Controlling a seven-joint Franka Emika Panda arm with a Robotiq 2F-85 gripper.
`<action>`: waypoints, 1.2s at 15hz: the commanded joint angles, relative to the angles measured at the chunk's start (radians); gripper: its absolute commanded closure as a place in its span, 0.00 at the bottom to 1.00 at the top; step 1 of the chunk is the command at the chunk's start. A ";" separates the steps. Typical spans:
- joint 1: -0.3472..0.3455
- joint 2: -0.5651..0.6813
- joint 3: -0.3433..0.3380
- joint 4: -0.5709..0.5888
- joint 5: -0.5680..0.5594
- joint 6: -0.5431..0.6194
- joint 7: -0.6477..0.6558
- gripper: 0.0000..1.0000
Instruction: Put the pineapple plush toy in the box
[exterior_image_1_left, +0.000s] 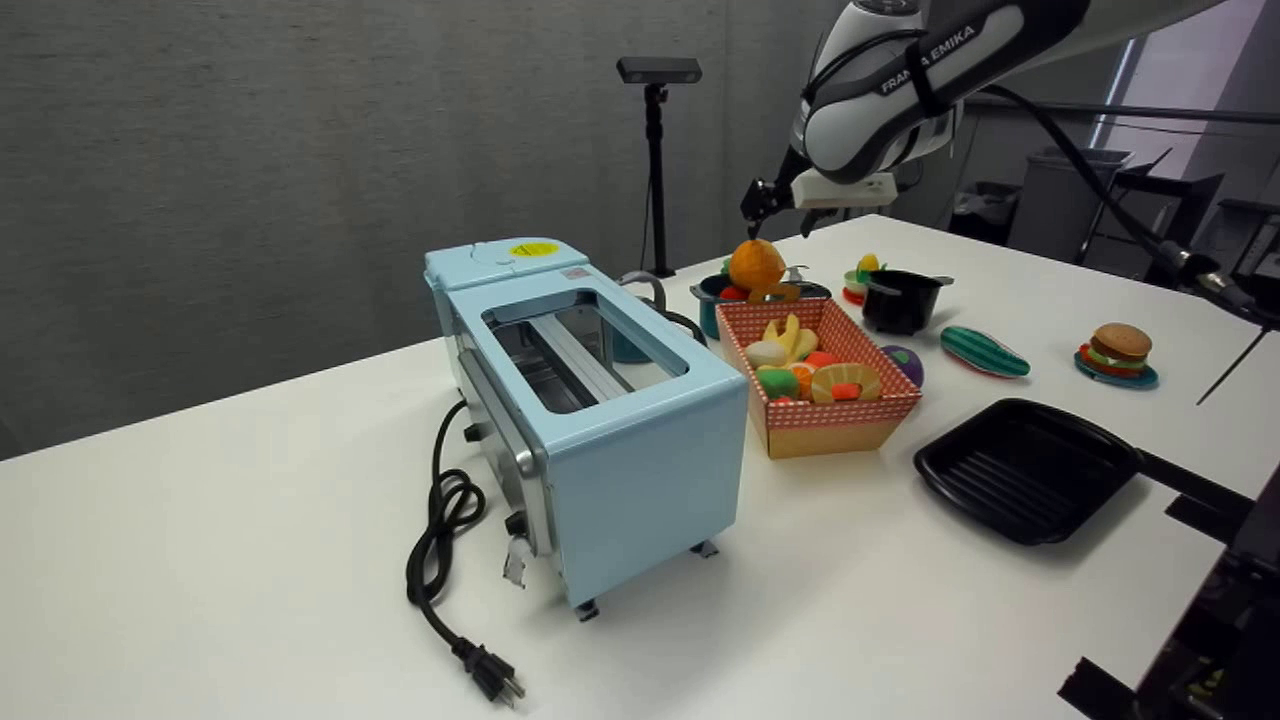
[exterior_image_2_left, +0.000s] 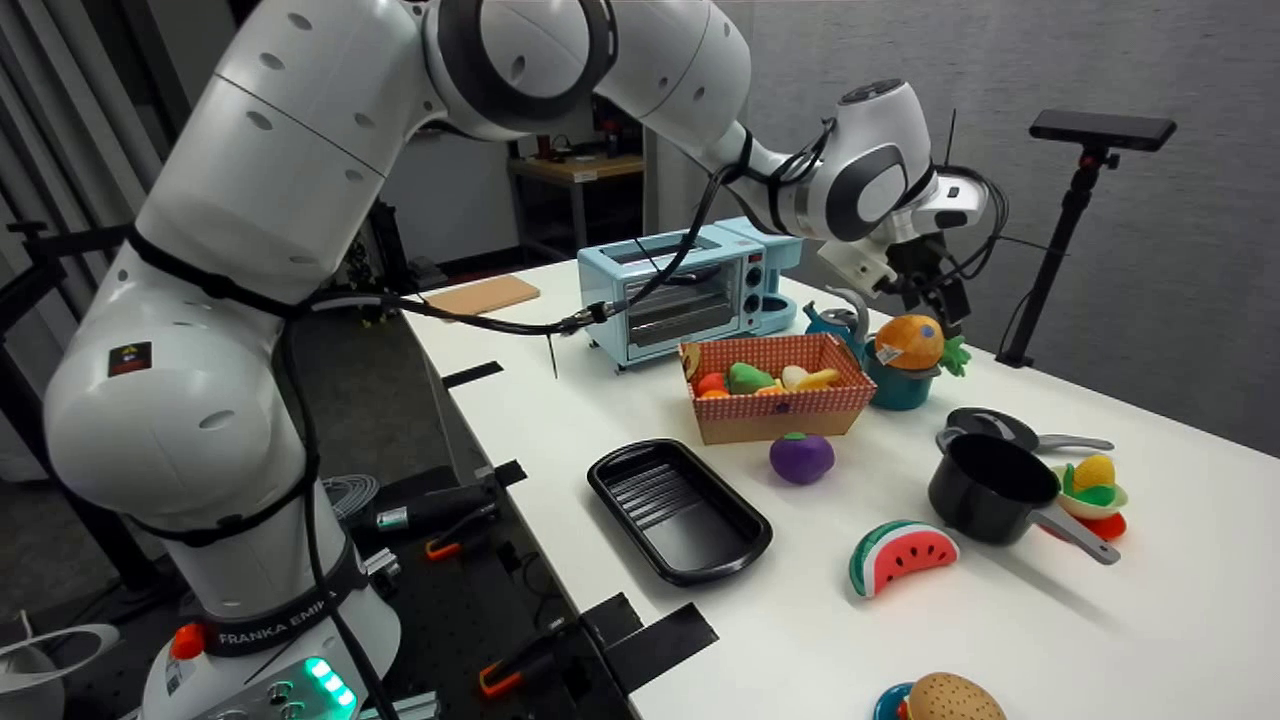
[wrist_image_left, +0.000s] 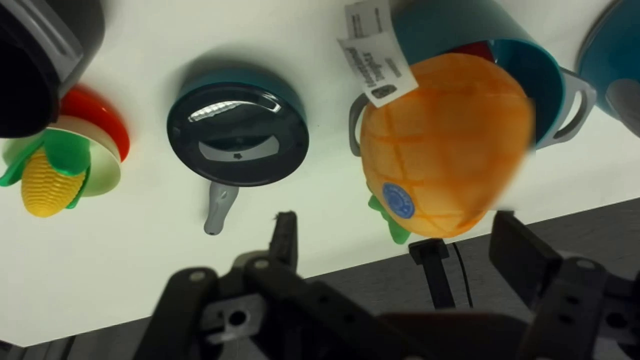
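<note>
The pineapple plush toy (exterior_image_1_left: 757, 265) is orange and rounded with green leaves. It rests on top of a teal pot (exterior_image_2_left: 900, 390), in both exterior views (exterior_image_2_left: 908, 342) and in the wrist view (wrist_image_left: 445, 140). My gripper (exterior_image_1_left: 780, 232) is just above the toy in both exterior views (exterior_image_2_left: 935, 305). In the wrist view the gripper (wrist_image_left: 396, 212) is open, fingers wide apart, with nothing held. The toy's lower part shows between and beyond the fingertips. The box (exterior_image_1_left: 835, 437), red-checked with a tan base, stands beside the pot and holds several toy foods. It also shows in an exterior view (exterior_image_2_left: 770, 427).
A light-blue toaster (exterior_image_1_left: 645, 480) stands beside the box. A kettle (exterior_image_2_left: 840, 325) is close to the teal pot. A small pan (wrist_image_left: 237, 135), black pot (exterior_image_2_left: 990, 490), eggplant toy (exterior_image_2_left: 801, 458), watermelon toy (exterior_image_2_left: 900, 553) and grill pan (exterior_image_2_left: 680, 510) lie around. A camera stand (exterior_image_2_left: 1050, 250) rises behind the table.
</note>
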 joint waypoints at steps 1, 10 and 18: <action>0.029 0.075 -0.046 0.095 -0.039 -0.041 0.049 0.00; 0.054 0.151 -0.096 0.180 -0.069 -0.057 0.073 0.40; 0.044 0.165 -0.106 0.230 -0.059 -0.051 0.089 0.99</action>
